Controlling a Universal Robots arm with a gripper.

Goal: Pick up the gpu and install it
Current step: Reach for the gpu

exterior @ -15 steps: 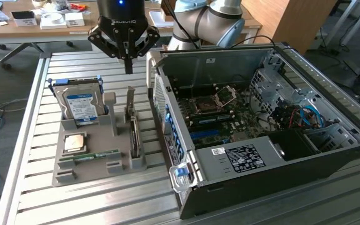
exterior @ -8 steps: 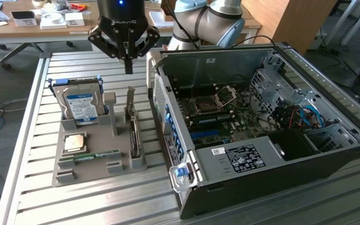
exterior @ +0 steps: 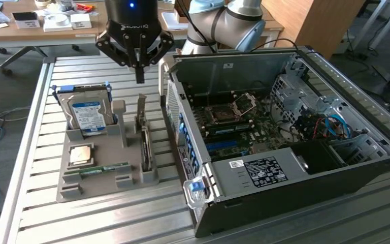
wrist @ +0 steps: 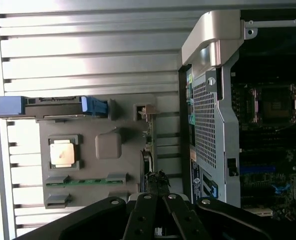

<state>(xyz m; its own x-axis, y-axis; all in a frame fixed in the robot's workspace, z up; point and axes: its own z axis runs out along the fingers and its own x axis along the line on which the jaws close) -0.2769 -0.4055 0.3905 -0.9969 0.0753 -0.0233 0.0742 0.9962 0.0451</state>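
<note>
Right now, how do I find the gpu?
Find the big open black computer case. Beside it sits a grey plastic tray; the gpu is the thin dark card standing on edge nearest the case. Only it has a long silvery metal bracket.

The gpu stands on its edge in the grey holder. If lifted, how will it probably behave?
The gpu is a thin flat board, so it probably stays stiff and feels light. Standing on edge in the grey holder, it may tip sideways once free of its slot. Its metal bracket looks smooth, perhaps slippery.
</note>
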